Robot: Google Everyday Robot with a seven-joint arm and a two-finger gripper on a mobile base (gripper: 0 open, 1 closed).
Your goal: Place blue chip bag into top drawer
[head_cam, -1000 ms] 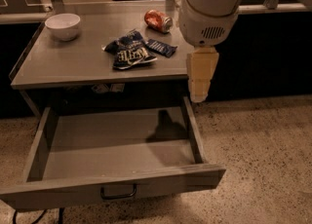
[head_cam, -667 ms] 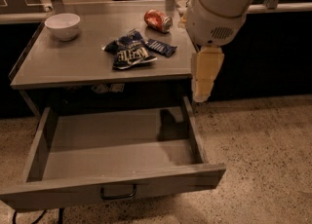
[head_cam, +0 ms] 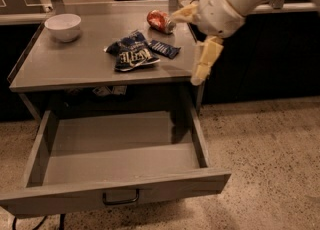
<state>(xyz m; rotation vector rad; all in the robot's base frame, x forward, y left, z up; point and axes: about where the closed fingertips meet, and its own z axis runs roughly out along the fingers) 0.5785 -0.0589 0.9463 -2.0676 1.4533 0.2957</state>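
The blue chip bag (head_cam: 131,54) lies crumpled on the grey table top, near its middle, white lettering up. The top drawer (head_cam: 165,188) is pulled out below the table, with nothing inside; its dark bar handle (head_cam: 121,198) is on the front panel. My gripper (head_cam: 194,38) hangs at the table's right edge, right of the bag and apart from it. It is open and holds nothing: one cream finger (head_cam: 205,60) points down past the edge, the other finger (head_cam: 183,13) points toward the can.
A small flat dark blue bar wrapper (head_cam: 164,48) lies just right of the bag. A red-orange soda can (head_cam: 160,20) lies on its side at the back right, close to my gripper. A white bowl (head_cam: 63,26) stands at the back left. Speckled floor (head_cam: 270,144) lies to the right.
My arm has turned and moved back; the gripper now sits at the table's right edge, with a second finger showing near the can.
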